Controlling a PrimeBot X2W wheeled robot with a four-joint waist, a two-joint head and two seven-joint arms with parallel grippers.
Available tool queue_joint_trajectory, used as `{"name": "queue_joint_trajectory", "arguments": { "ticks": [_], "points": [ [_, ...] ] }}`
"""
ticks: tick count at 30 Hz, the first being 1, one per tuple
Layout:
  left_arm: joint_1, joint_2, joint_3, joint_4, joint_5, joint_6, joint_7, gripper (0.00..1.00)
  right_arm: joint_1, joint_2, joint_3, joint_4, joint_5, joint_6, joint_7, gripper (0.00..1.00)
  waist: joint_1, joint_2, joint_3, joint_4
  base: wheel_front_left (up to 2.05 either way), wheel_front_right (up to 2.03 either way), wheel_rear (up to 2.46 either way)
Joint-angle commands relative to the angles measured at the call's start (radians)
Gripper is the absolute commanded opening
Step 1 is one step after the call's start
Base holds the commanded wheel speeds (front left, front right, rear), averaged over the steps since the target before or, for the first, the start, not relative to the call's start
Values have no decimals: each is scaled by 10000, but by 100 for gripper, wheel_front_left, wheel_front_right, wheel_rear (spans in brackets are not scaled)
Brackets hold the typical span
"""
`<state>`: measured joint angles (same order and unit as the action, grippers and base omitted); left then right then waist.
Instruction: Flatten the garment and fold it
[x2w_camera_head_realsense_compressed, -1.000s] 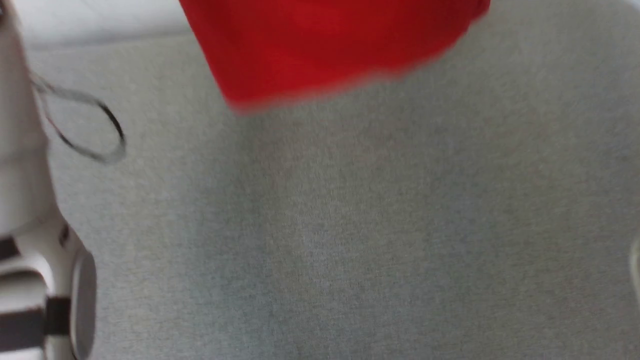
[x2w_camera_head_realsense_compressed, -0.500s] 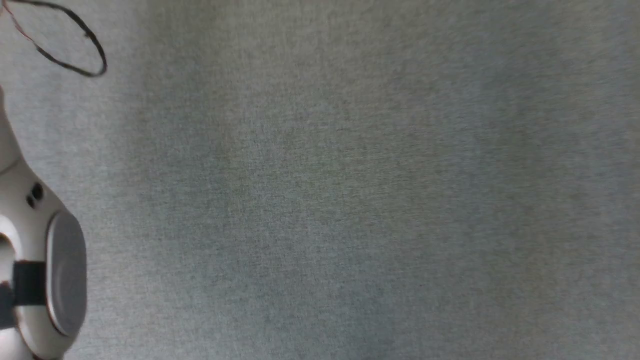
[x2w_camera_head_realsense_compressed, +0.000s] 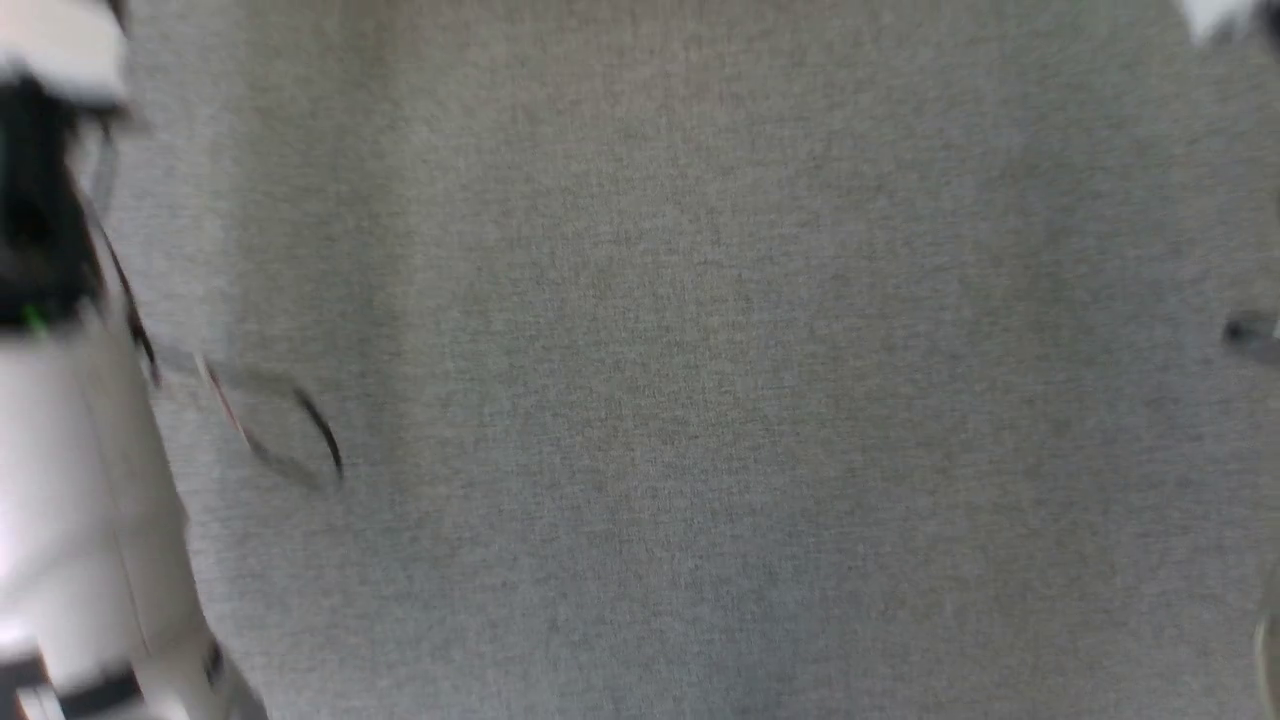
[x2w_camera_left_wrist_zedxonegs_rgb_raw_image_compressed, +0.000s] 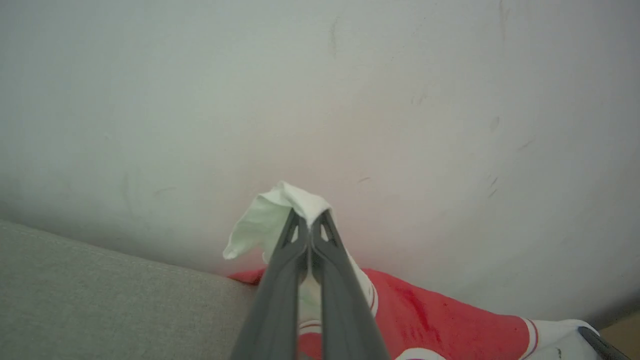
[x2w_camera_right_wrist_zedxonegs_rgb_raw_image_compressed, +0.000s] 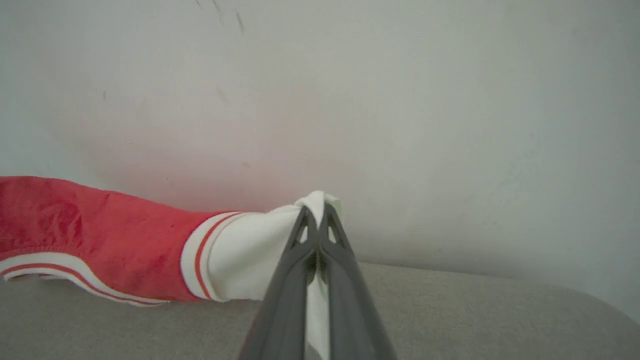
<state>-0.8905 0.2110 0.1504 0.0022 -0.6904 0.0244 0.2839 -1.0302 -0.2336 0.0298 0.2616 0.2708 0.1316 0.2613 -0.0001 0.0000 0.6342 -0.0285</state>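
Observation:
In the left wrist view my left gripper is shut on a bunched white sleeve of the garment, whose red body with striped trim trails off to the lower right. My right gripper, in the right wrist view, is shut on the other white sleeve. From there the red cloth stretches left, over the grey fabric surface. Both sleeves are held up in front of a pale wall.
The blurred head view looks down on the grey fabric surface. My pale left forearm runs along its left edge with a thin black cable loop beside it. A pale scuffed wall stands close behind the surface.
The head camera has swung, so the red cloth at the top of its view a second ago is out of its frame now. My left forearm sits differently at the left edge.

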Motion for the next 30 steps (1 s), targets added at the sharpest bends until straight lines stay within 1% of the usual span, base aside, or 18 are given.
{"name": "queue_joint_trajectory", "arguments": {
  "ticks": [1,5,8,10,13,15,19,24,30],
  "points": [
    [793,-94,69,-371,-120,27,138,0,754,-41,-192,-438,285,-9,93,0,1,0,-1110,-61,0,0,0],
    [3230,-302,-4,-1307,-106,49,436,0,3082,65,-839,-1747,850,-9,613,0,1,0,-1999,22,0,0,0],
    [5014,-542,-175,-1838,-41,22,519,0,4800,334,-1490,-2624,1110,-9,888,0,1,0,-2543,108,0,0,0],
    [5994,-540,-264,-2022,226,45,492,0,5840,587,-1892,-3099,1185,-9,959,0,1,0,-2856,156,0,0,0],
    [7219,-630,-339,-2034,462,96,399,0,7231,1159,-2418,-3626,1391,-9,971,0,1,0,-3278,166,0,0,0],
    [7960,-625,-509,-1930,548,-17,469,0,8060,1446,-2661,-3923,1532,-9,945,0,1,0,-3513,167,0,0,0],
    [9348,-627,-856,-1841,464,-359,703,0,9551,1757,-3057,-4225,1869,-9,945,0,1,0,-3891,247,0,0,0],
    [10806,-620,-1135,-1958,24,-764,1092,0,11050,1826,-3332,-4236,2107,-9,1170,0,1,0,-4271,326,0,0,0],
    [12145,-424,-933,-2295,-353,-803,1463,0,12357,1831,-3599,-4187,2430,-9,1750,0,1,0,-4818,329,0,0,0]
  ]
}}
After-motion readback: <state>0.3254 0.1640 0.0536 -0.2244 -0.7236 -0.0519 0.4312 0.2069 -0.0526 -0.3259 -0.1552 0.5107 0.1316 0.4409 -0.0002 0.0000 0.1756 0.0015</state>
